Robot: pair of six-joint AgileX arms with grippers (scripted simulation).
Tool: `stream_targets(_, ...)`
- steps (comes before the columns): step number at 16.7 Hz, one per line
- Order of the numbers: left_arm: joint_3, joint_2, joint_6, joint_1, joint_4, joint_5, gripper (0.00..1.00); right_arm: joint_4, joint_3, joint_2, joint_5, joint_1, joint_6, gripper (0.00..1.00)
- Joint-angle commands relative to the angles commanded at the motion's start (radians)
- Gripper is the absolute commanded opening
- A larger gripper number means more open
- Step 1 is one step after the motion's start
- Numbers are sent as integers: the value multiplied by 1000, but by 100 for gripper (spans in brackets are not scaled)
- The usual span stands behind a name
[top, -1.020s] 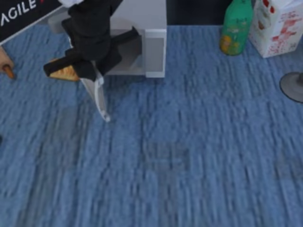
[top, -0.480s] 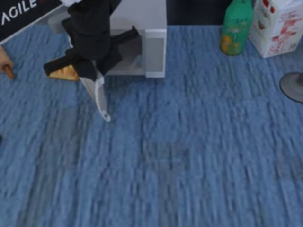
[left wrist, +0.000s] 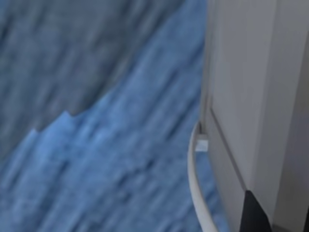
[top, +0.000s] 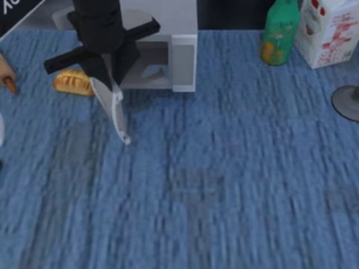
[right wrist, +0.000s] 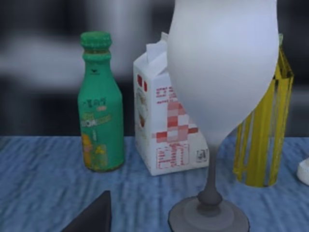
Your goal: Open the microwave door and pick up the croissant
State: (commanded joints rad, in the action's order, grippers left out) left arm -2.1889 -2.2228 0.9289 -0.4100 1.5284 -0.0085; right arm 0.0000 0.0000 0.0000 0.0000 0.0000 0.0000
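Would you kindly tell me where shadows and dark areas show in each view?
Top view: soft grey shadow patches on the blue cloth; the left gripper covers part of the open microwave door, beside the croissant. Left wrist view: a dark shadow band crosses the cloth. Right wrist view: the background behind the green bottle is dark.

On my right wrist camera I see a white wine glass (right wrist: 219, 72) up close on the blue tabletop (right wrist: 38, 179). Behind it stand a green bottle (right wrist: 99, 111), a red-and-white carton (right wrist: 161, 130) and a yellow container (right wrist: 268, 130).
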Motion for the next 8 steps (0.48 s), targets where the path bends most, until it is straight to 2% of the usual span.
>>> stream_targets(8,18,-5,-4,1,-14,12,0,0,0,0,0,0,0,100)
